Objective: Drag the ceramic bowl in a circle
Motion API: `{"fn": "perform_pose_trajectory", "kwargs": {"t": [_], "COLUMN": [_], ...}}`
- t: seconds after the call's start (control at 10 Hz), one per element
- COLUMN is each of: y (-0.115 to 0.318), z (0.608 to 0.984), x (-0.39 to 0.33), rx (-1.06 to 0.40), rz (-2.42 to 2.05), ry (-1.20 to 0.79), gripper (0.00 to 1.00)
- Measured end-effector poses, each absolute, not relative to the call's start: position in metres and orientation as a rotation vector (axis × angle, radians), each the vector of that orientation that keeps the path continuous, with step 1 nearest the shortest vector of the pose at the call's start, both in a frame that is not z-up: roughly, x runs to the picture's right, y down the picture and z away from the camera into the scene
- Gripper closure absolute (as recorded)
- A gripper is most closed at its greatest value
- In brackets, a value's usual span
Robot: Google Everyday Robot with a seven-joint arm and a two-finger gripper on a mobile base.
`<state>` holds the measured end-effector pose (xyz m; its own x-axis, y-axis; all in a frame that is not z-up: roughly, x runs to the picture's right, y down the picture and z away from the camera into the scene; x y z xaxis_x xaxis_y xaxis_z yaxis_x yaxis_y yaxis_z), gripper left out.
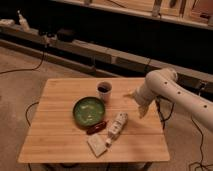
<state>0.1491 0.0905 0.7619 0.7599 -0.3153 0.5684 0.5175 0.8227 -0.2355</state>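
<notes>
The ceramic bowl [89, 111] is round, shallow and glossy green with a pale speckled inside. It sits near the middle of the wooden table [55, 135]. My white arm reaches in from the right, and the gripper [142, 111] hangs over the table's right part. It is well to the right of the bowl and not touching it.
A small whitish cup [104, 91] with dark contents stands just behind the bowl on its right. A red object [96, 127], a white bottle [116, 126] lying down and a pale packet [96, 145] lie in front of the bowl. Cables run across the floor; dark shelving stands behind.
</notes>
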Motion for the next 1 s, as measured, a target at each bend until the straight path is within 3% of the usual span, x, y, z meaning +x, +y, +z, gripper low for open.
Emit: {"fn": "perform_pose_trajectory", "kwargs": {"t": [0.5, 1.0], "y": [0.085, 0.094], "z": [0.757, 0.814], "x": [0.144, 0.113], "rx": [-0.376, -0.499], "rz": [-0.488, -0.877], "ry": [-0.596, -0.635], "gripper": [0.2, 0.2]}}
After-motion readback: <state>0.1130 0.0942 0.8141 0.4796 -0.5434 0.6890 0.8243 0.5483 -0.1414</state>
